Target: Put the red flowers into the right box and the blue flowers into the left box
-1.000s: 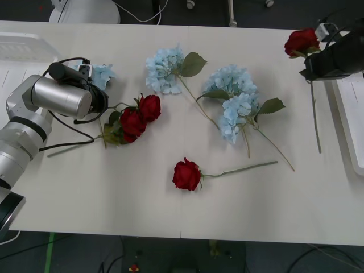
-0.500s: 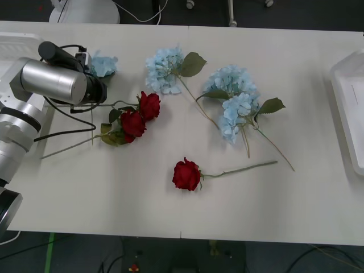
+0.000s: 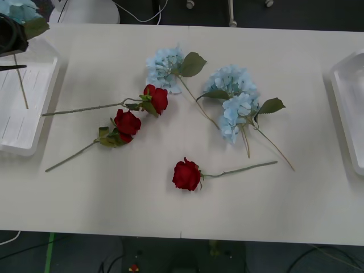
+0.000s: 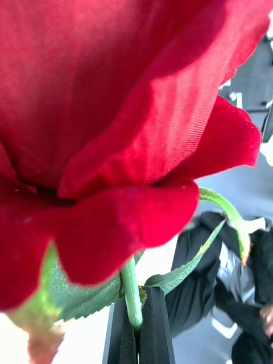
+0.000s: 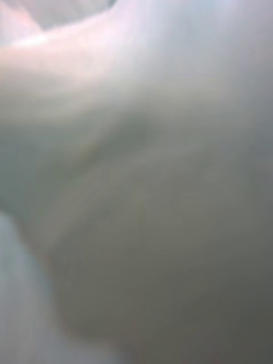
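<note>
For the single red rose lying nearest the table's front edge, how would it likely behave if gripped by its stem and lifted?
The red rose carries a bulky bloom on a long thin stem, so it would probably droop or swing bloom-end down if gripped far along the stem. It looks like light fabric, likely easy to lift. The narrow stem may twist or slip between the fingers.

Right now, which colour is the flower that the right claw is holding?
Deep red: a rose on a green stem pinched in the right claw, best seen in the right wrist view.
</note>
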Tool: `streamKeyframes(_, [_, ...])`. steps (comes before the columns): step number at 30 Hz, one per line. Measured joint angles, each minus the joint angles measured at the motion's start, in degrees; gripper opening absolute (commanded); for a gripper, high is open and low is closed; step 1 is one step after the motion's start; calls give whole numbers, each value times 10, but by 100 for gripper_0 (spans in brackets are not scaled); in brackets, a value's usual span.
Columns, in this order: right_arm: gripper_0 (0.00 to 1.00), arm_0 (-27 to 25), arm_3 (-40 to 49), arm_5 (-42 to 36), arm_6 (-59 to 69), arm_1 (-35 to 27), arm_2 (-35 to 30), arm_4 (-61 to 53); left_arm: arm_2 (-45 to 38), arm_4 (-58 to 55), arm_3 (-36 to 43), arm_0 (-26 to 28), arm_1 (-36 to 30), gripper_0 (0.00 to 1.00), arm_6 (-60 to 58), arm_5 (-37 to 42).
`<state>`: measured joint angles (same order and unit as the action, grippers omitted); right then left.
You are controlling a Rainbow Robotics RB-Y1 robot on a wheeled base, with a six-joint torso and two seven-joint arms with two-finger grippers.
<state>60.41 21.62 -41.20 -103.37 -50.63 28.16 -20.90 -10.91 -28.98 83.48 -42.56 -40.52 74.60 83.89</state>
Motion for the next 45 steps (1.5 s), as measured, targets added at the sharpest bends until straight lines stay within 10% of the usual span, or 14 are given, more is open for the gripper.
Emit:
streamKeyframes(7, [0, -23, 0, 30, 32, 6, -33, 1, -70, 11, 1, 78, -58, 0, 113, 11])
streamKeyframes(18, [31, -28, -1, 34, 32, 6, -35, 1, -108, 88, -68, 153, -61, 0, 124, -72])
streamKeyframes(23, [69, -29, -1, 34, 32, 6, -35, -4, -93, 88, -166, 152, -61, 1, 124, -158])
streamKeyframes(27, [98, -29, 2, 18, 32, 6, -36, -46, -75, 87, -224, 147, -61, 58, 124, -192])
streamKeyframes(31, [100, -29, 47, -63, 17, 0, -41, -111, -67, 56, -239, 144, -61, 98, 124, -197])
streamKeyframes(45, [100, -103, 380, -289, -111, -34, -41, -410, -100, -172, -103, 120, -62, 100, 124, 23])
